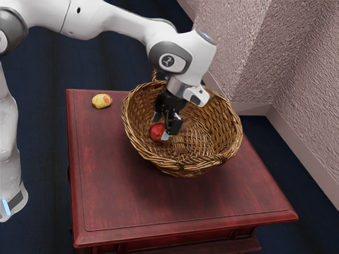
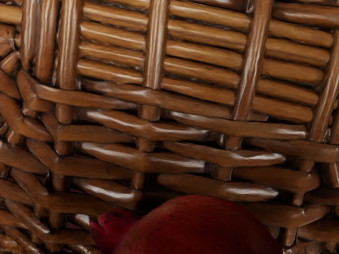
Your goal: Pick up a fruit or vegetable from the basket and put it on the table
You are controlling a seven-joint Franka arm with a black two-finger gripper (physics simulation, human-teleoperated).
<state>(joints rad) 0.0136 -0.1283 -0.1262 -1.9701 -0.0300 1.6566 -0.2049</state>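
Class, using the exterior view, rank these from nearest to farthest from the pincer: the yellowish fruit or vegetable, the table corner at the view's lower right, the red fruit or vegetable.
1. Red fruit or vegetable: inside the basket, right by the pincer.
2. Yellowish fruit or vegetable: outside, toward the exterior view's left.
3. Table corner: exterior view's lower right.

The arm (image 1: 108, 22) arches from the exterior view's upper left, gripper (image 1: 161, 127) pointing down.

Exterior view: from above, well back, facing obliquely down on table (image 1: 122, 196) and basket (image 1: 225, 124). Wrist view: close-up of woven wall (image 2: 198, 55). Shared: basket interior.
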